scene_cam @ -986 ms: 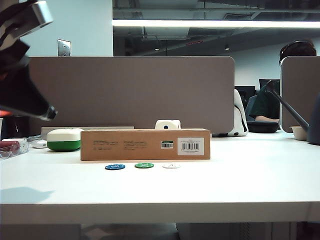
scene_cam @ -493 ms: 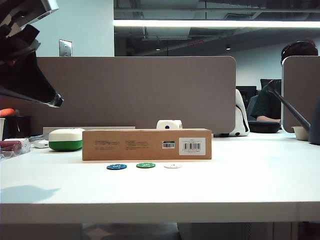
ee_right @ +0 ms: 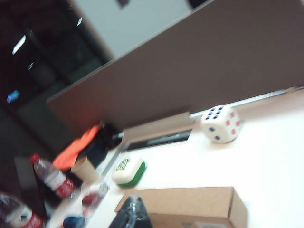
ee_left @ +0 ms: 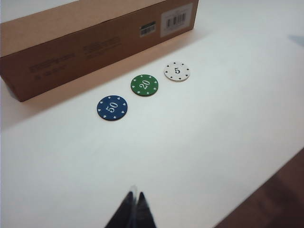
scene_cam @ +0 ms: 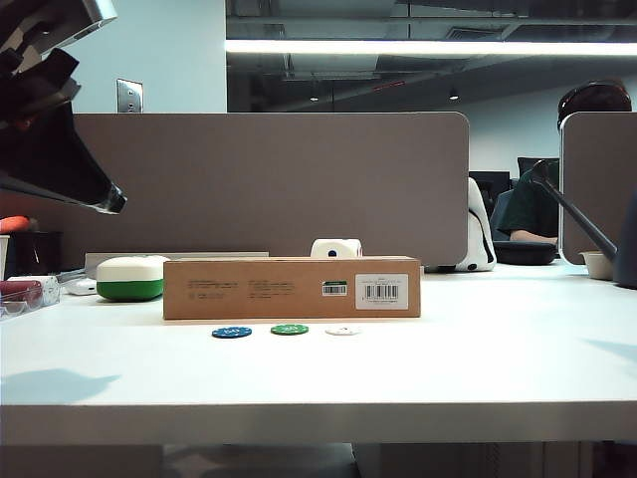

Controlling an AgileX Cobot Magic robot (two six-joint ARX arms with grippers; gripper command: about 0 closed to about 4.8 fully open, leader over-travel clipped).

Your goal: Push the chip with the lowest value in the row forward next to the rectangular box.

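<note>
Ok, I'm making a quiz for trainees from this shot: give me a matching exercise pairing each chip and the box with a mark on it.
Things:
1. blue chip
2. green chip
3. white chip
4. rectangular box

Marks:
A. barcode label
B. 5
C. 50
D. 20

Pairs: 1-C, 2-D, 3-B, 4-A

A ceiling strip light [scene_cam: 428, 47] brightens the white bench [scene_cam: 478, 368]; the box [ee_left: 95, 35] casts a soft shadow. The right wrist view is blurred and dim.
</note>
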